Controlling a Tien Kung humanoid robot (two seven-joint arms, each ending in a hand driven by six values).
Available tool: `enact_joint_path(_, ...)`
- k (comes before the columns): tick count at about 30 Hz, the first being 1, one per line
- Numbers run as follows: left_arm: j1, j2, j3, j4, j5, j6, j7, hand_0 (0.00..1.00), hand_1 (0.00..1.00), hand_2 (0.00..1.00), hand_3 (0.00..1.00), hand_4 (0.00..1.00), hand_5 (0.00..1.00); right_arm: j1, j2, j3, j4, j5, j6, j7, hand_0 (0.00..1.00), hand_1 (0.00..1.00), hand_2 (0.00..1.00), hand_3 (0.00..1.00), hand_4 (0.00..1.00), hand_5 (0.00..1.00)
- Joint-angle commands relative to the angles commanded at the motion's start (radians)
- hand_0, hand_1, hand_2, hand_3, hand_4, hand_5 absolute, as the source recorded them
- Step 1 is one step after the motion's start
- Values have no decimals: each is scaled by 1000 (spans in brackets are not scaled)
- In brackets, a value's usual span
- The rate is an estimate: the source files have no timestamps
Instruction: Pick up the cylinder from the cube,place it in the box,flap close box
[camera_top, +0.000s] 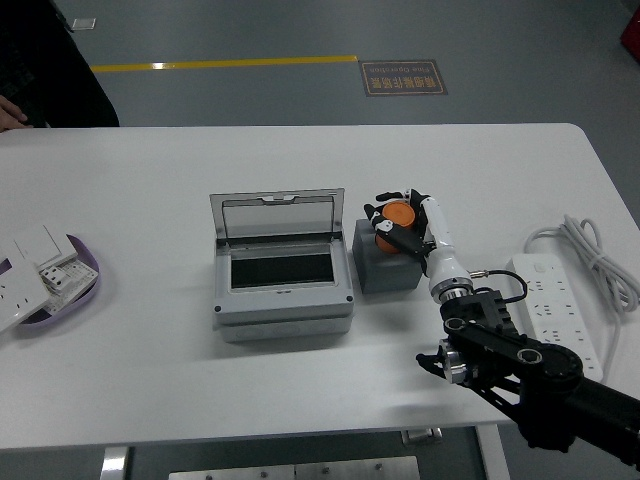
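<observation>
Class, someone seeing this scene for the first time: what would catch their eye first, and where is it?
The orange cylinder stands out, gripped by the robot's right hand above the grey cube, right of centre. Next is the grey box at mid-table, its lid raised. A white power strip lies at the right edge.

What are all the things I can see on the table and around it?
Table: one, white, fills the middle.
Box: one, grey, table centre, lid up.
Cube: one, dark grey, right of the box.
Cylinder: one, orange, over the cube.
Power strip: one, white, right side.
Tray: one, purple, left edge, holding white switch plates.
Floor sign: one, dark, beyond the table.
Person: one, dark clothes, top left.
Right hand: one, black and white, closed on the cylinder.
</observation>
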Motion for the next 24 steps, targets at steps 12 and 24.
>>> enact_joint_path(12, -1, -1, -2, 0, 1, 0, -1, 594, 621, 603, 618, 676, 217, -2, -2, -1, 16, -28, 0, -8, 331, 414, 360, 381, 2, 2)
enact_joint_path(24, 3, -4, -7, 1, -1, 1, -1, 594, 621, 604, 618, 676, 217, -39, -30, 75, 139, -118, 0, 10, 319, 362, 316, 269, 2, 2)
